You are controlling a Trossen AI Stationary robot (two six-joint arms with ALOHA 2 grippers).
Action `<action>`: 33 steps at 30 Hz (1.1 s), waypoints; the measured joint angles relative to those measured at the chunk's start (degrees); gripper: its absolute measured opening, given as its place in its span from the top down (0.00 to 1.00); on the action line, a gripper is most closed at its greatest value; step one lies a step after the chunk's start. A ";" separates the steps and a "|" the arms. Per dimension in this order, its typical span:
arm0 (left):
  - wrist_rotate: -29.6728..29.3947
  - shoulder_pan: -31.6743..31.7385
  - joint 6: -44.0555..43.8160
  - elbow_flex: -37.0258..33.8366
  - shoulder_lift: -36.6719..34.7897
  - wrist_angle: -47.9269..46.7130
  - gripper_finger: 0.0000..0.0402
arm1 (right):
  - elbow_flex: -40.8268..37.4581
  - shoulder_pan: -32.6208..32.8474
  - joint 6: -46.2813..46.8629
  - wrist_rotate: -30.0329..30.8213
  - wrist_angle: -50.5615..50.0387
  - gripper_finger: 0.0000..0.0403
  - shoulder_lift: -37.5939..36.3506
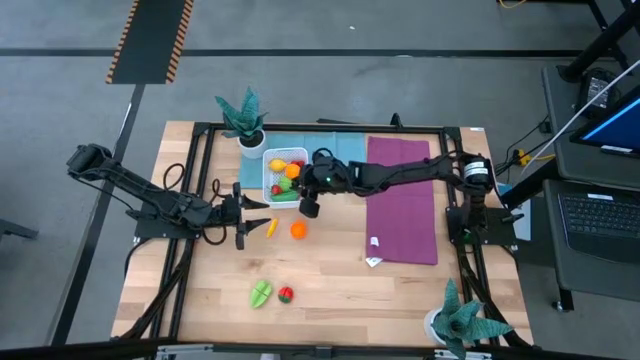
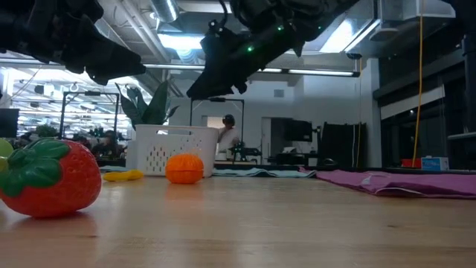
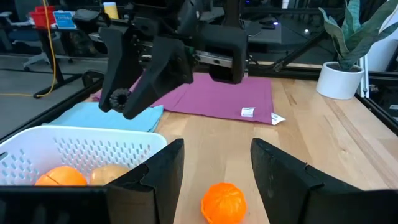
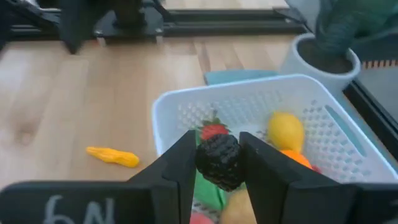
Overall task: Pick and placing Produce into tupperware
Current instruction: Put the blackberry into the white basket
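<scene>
The tupperware [image 1: 283,160] sits on the desk [image 1: 330,290] directly beneath my right hand [image 4: 219,163], and I can see a yellow lemon [image 4: 285,130], an orange piece [image 4: 293,160] and a red strawberry-like piece [image 4: 214,130] already lying in it. My right hand holds a dark, bumpy berry [image 4: 219,160] pinched between its two fingers, hanging over the near wall of the tupperware, above the green piece [image 4: 205,186] inside. My left hand [image 3: 214,177] waits high over the desk on the far side of the tupperware from the right arm, its fingers parted about halfway with nothing between them. Just ahead of that hand lies an orange fruit [image 3: 224,202], right in line with the gap between the fingers but untouched. A small yellow piece [image 1: 271,227] lies beside the left hand's fingertips, near the orange fruit. Further from both hands, toward the desk's front edge, a green piece [image 1: 261,293] and a red strawberry [image 1: 286,293] lie side by side. A purple cloth [image 1: 402,200] lies under the right arm.
</scene>
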 joint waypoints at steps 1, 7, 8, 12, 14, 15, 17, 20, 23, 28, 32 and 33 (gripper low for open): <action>-0.01 0.00 0.01 0.00 0.00 0.00 0.56 | 0.13 -0.32 0.63 -0.80 -0.34 0.71 0.00; 0.02 0.04 -0.06 0.00 0.00 0.00 0.56 | 0.20 -2.29 3.38 -4.28 -0.82 0.72 0.00; 0.02 0.04 -0.10 0.00 0.00 0.00 0.56 | 0.20 -2.33 2.76 -4.28 -0.72 0.72 0.00; 0.02 0.04 -0.13 0.00 0.00 0.00 0.56 | 0.20 -2.30 2.24 -4.28 -0.74 0.72 0.00; 0.02 0.04 -0.13 0.00 0.00 0.00 0.56 | 0.20 -2.28 2.20 -4.30 -0.73 0.71 0.01; 0.02 0.04 -0.13 0.00 0.00 0.02 0.56 | 0.22 -2.26 2.18 -4.34 -0.62 0.71 0.26; 0.02 0.04 -0.14 0.00 0.00 0.00 0.56 | 0.32 -2.23 2.18 -4.35 -0.16 0.71 1.16; 0.03 0.04 -0.31 0.00 0.00 0.00 0.56 | 0.28 -1.93 2.13 -4.26 0.35 0.71 3.39; 0.04 0.03 -0.35 0.00 0.00 -0.10 0.56 | 0.16 -1.83 2.11 -4.30 0.40 0.71 4.86; 0.04 0.04 -0.37 0.00 0.00 -0.13 0.56 | 0.22 -1.86 1.95 -4.31 1.16 0.71 5.18; 0.04 0.04 -0.37 0.00 0.00 -0.13 0.56 | 0.22 -1.86 1.89 -4.30 1.15 0.71 5.18; 0.04 0.04 -0.36 0.00 0.00 -0.13 0.56 | 0.22 -1.86 1.89 -4.30 1.14 0.71 5.18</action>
